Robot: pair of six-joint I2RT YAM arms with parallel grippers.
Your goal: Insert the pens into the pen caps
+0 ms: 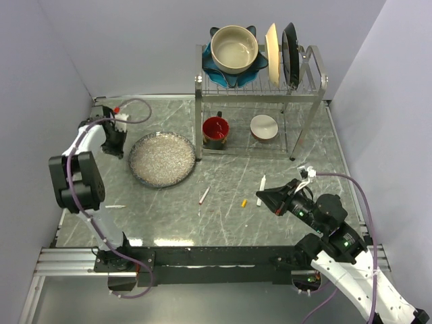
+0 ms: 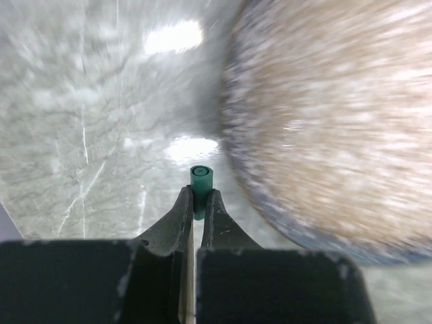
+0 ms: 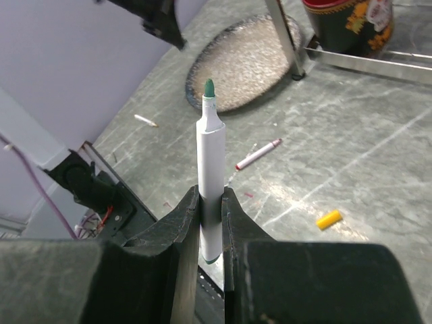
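Observation:
My left gripper (image 1: 115, 150) (image 2: 198, 194) is shut on a green pen cap (image 2: 201, 181), open end facing out, just left of the speckled plate (image 1: 162, 158) (image 2: 324, 121). My right gripper (image 1: 259, 197) (image 3: 210, 196) is shut on a white pen (image 3: 210, 162) (image 1: 262, 182) with a bare green tip, held upright in the right wrist view. A red-ended pen (image 1: 204, 196) (image 3: 258, 154) and a yellow cap (image 1: 244, 202) (image 3: 329, 219) lie on the table between the arms. Another white pen (image 1: 115, 206) (image 3: 145, 120) lies near the left arm's base.
A metal dish rack (image 1: 317, 88) stands at the back with a bowl (image 1: 234, 48) and upright plates (image 1: 282, 46) on top. A red mug (image 1: 215, 129) (image 3: 347, 23) and a white bowl (image 1: 264, 126) sit under it. Walls close in left, right and behind.

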